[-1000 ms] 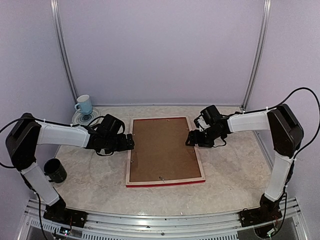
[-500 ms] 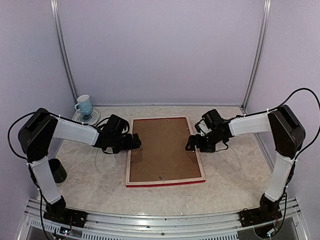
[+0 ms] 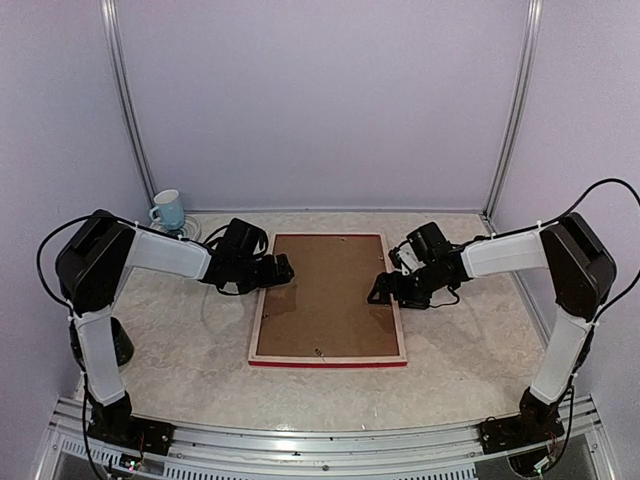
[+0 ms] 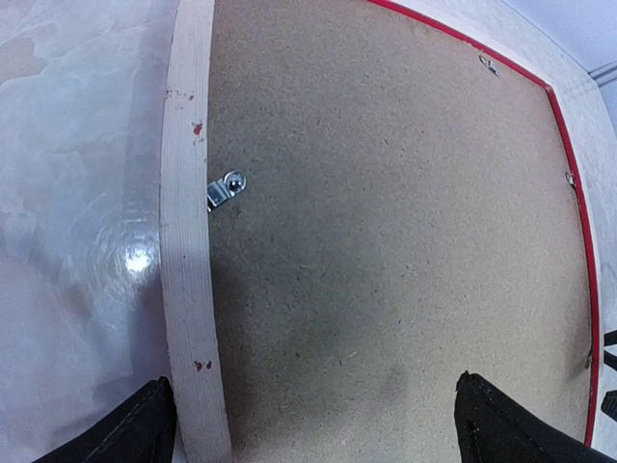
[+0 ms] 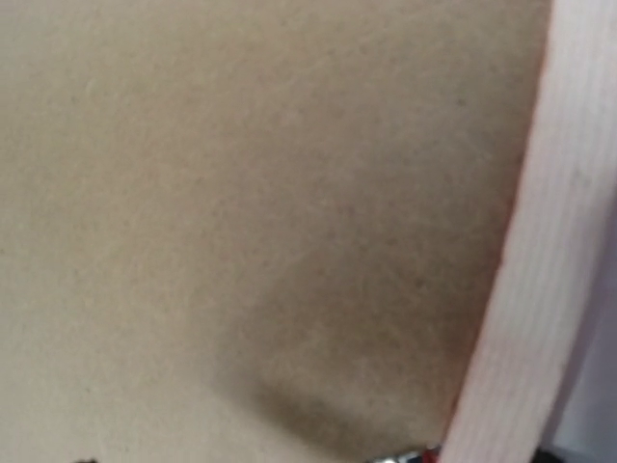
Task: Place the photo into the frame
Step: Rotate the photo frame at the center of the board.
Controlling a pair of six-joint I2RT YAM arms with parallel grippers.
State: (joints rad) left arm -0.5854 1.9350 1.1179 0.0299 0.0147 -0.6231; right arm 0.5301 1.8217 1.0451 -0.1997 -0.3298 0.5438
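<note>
Left wrist view shows the left gripper (image 4: 310, 405) with its fingers (image 4: 145, 429) spread wide, empty, straddling the pale left bar of the frame (image 4: 185, 241) and the backing board (image 4: 386, 241). The right gripper (image 3: 383, 287) sits at the right bar, and it is open. Since a second ago the left gripper has moved in and the frame, lying face down on the table (image 3: 200, 340), has turned squarer. The photo is out of sight, probably under the board, so likely only the clip (image 4: 225, 188) work remains. No writing shows.
</note>
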